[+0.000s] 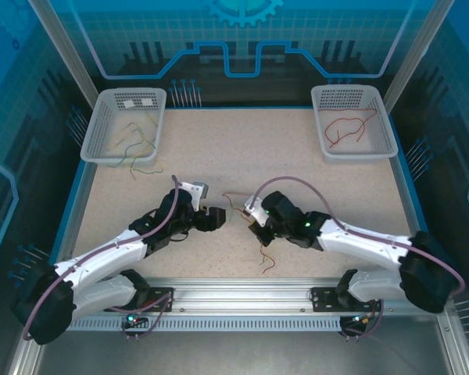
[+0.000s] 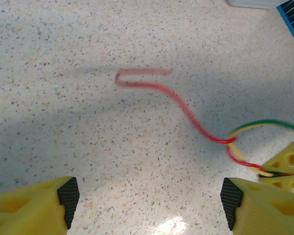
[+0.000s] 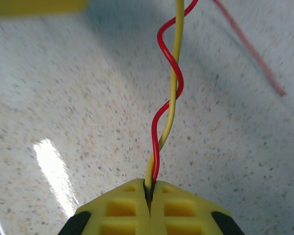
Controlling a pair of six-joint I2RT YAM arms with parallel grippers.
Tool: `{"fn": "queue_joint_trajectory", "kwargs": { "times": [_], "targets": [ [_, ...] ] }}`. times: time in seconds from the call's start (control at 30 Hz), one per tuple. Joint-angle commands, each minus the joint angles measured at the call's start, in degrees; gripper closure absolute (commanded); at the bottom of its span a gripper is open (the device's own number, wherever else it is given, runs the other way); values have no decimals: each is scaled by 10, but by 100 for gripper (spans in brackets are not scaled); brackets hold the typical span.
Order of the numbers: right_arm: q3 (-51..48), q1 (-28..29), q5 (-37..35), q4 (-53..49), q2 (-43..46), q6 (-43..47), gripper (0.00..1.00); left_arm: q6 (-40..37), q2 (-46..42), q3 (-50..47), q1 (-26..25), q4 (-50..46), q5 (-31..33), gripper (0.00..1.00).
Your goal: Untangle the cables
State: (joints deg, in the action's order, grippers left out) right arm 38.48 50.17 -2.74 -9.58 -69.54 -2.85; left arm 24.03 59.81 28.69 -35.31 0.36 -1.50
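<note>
Nearest me, mid-counter, my right fingers (image 3: 132, 208) are pinched tight on a twisted pair of thin red and yellow cables (image 3: 175, 90), held over the speckled beige counter (image 1: 219, 148). My left fingers (image 2: 234, 200) stand wide apart, empty. Separating is in hand, I judge; next, left must catch one strand (not both). Beyond, a left grey mesh basket (image 1: 91, 148) and a right grey mesh basket (image 1: 388, 133).

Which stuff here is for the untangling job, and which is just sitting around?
For the job:
- thin red wire and thin yellow wire, twisted together in the shut right pincer
- thin green wire
- open left pincer

Sitting around for now:
- left grey mesh plastic basket
- right grey mesh plastic basket
</note>
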Motion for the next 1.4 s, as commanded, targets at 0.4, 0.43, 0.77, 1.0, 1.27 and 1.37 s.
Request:
{"fn": "queue_joint_trajectory", "kwargs": {
  "times": [0.4, 0.43, 0.77, 1.0, 1.27, 1.37],
  "targets": [
    [-59, -111, 136, 78, 134, 25, 100, -54, -90, -20, -6, 143, -90, 27],
    [-61, -109, 131, 85, 135, 25, 100, -58, -89, -14, -6, 140, -96, 26],
    [-40, -48, -72, 136, 91, -22, 100, -174, -63, 7, -97, 222, -60, 19],
    [-40, -26, -77, 155, 85, -44, 100, -250, -28, 10, -141, 319, 15, 14],
    [-33, -2, -87, 159, 69, -23, 100, -266, 18, 32, -142, 392, 31, 12],
    [-34, 10, -96, 162, 68, -15, 100, -266, 26, 35, -143, 417, 51, 11]
  ]
}}
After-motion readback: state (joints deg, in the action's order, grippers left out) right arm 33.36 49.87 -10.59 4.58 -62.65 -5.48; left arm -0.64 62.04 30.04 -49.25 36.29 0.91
